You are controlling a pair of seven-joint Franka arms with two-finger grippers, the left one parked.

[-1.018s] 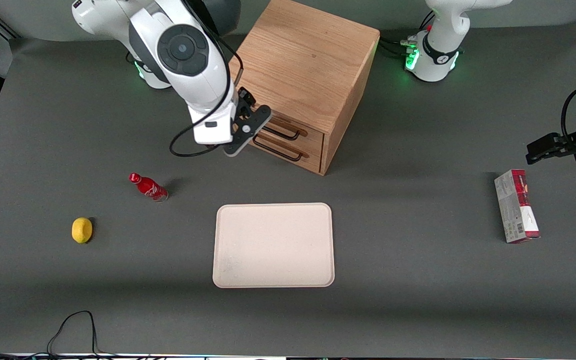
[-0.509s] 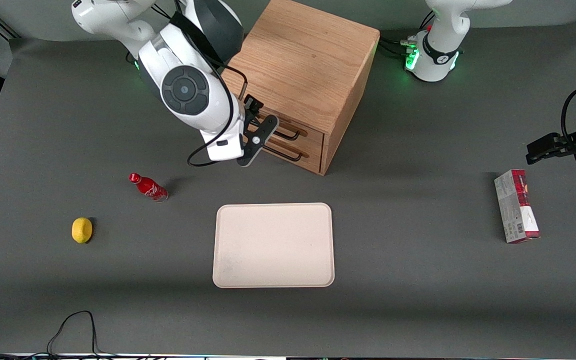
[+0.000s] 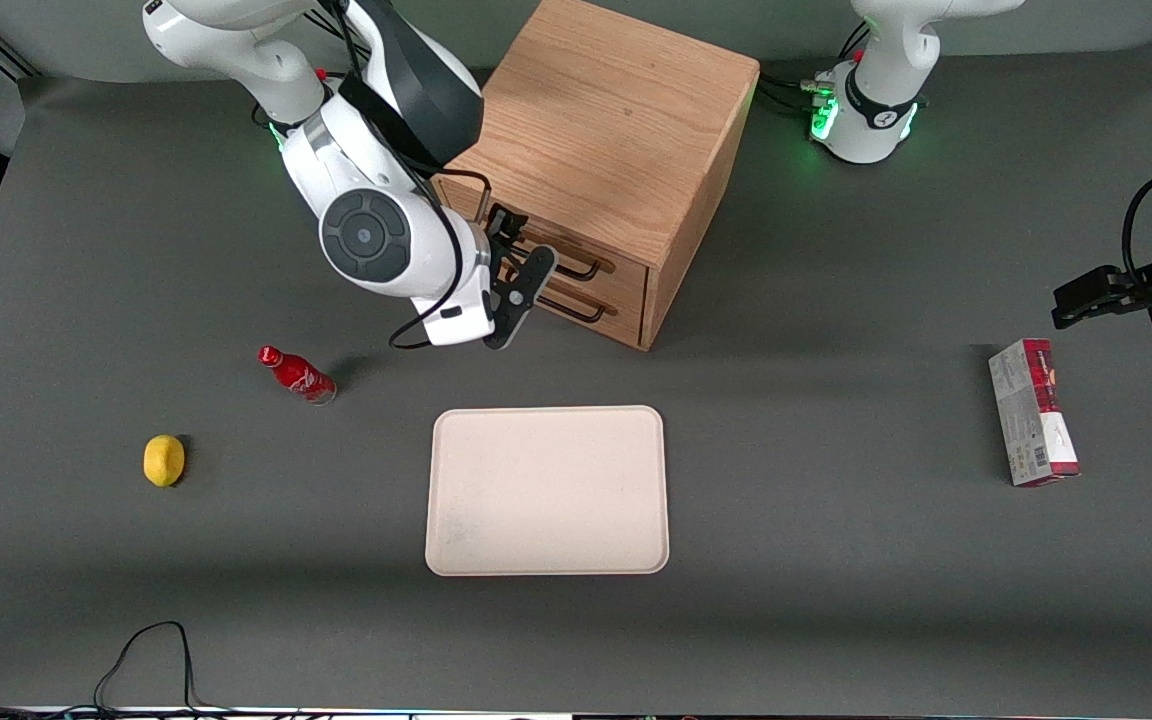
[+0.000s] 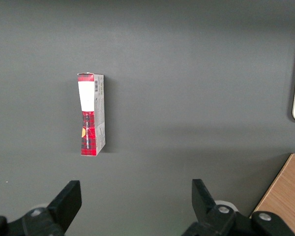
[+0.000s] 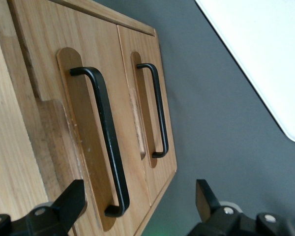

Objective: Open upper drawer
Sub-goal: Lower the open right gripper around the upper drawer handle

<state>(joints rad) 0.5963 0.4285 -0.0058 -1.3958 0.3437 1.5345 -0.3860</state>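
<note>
Gripper (image 3: pixel 514 285) hanging high in front of the cabinet (image 3: pixel 606 130), toward the working arm's end of the desk's back edge. Jaws spread wide, nothing between them, clear in the wrist view, where the two fingertips (image 5: pixel 71 199) frame both handles. Upper drawer (image 3: pixel 576 260) shut flush, topmost of two, just under the cabinet's top slab, with the lower drawer (image 3: pixel 586 300) beneath it, also shut.

Now the key relation: upper handle (image 5: pixel 103 142), the bar closer to one fingertip in the wrist view, lying straight ahead of the open jaws, not yet between them. Long axis of that bar running along the drawer face, parallel to the desk; jaw opening apparently set across it, so a forward push should bracket the bar. Lower handle (image 5: pixel 157 110) sitting just beside, close enough to be caught by mistake. Judged step: final approach, grasp not yet made, drawer not budged. Pull to come should go straight out from the face.

Elsewhere: tray (image 3: pixel 547 490) at desk centre, bottle (image 3: pixel 296 373) and lemon (image 3: pixel 164 460) toward the working arm's end, box (image 3: pixel 1032 412) toward the parked arm's end.
</note>
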